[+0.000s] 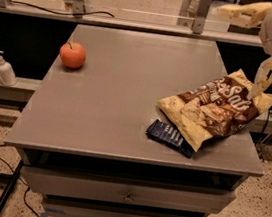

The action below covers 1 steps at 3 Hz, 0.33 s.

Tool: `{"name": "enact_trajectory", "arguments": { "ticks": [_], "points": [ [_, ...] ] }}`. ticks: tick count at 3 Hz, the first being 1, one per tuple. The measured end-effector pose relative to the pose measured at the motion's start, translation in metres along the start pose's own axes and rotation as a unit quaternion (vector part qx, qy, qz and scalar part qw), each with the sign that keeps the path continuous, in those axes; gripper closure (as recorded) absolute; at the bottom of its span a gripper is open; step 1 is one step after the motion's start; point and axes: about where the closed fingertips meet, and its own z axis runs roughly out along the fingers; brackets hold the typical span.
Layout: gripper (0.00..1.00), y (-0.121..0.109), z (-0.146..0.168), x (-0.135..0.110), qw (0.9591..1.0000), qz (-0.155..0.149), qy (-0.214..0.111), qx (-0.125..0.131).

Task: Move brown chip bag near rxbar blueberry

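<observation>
Gripper: pale two-finger gripper (239, 50), spread wide, empty.
Bag: crinkly brown chip bag (216, 111) below it, lying free.
Bar: flat navy bar (167, 133) touches bag; job looks done.

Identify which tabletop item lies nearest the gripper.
The brown chip bag, just below the open gripper at right; the rxbar blueberry and apple lie farther left.

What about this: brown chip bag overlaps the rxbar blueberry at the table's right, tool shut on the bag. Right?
No: the camera view shows the tool open over the far right corner of the brown chip bag, holding nothing. The bag overlaps the rxbar blueberry.
</observation>
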Motion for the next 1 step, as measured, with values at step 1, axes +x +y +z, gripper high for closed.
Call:
{"name": "enact_trajectory", "arguments": {
  "ticks": [1],
  "points": [
    [0.00, -0.0157, -0.0052, -0.0031, 0.9995, 0.004, -0.006, 0.029]
  ]
}}
